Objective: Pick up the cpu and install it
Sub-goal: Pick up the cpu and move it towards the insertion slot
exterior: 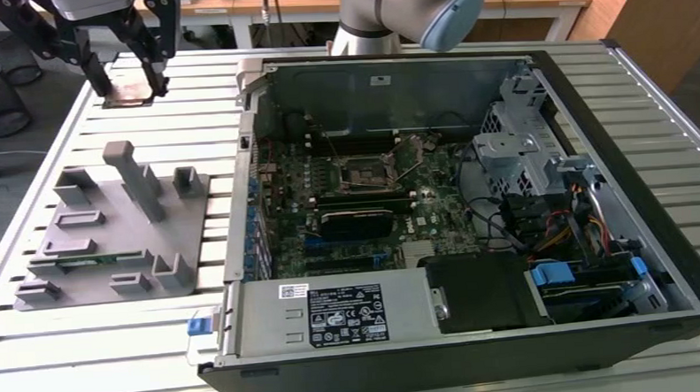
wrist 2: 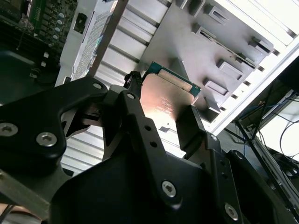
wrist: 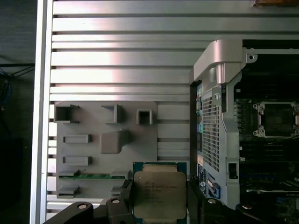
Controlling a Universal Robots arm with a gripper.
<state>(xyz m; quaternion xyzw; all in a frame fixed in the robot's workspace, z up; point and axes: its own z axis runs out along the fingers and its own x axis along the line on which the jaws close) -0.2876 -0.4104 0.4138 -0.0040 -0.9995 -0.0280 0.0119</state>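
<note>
The cpu [exterior: 127,98], a flat square chip with a shiny metal top, hangs in the air over the slatted table's far corner on the exterior view's left. My gripper [exterior: 125,85] is shut on it, one black finger on each side. Both wrist views show the cpu [wrist: 159,192] [wrist 2: 164,99] clamped between the fingers [wrist: 124,196], with the grey fixture plate [wrist: 106,125] below it. The square black-framed socket [exterior: 361,173] [wrist: 276,119] sits on the motherboard inside the open computer case, well away from the gripper, towards the exterior view's right.
A long green memory stick [exterior: 87,258] [wrist: 93,176] lies in a slot of the grey fixture plate [exterior: 115,233], which has several upright blocks. The open computer case [exterior: 475,332] has tall walls, a drive cage and cables. The arm's base [exterior: 401,12] stands behind the case.
</note>
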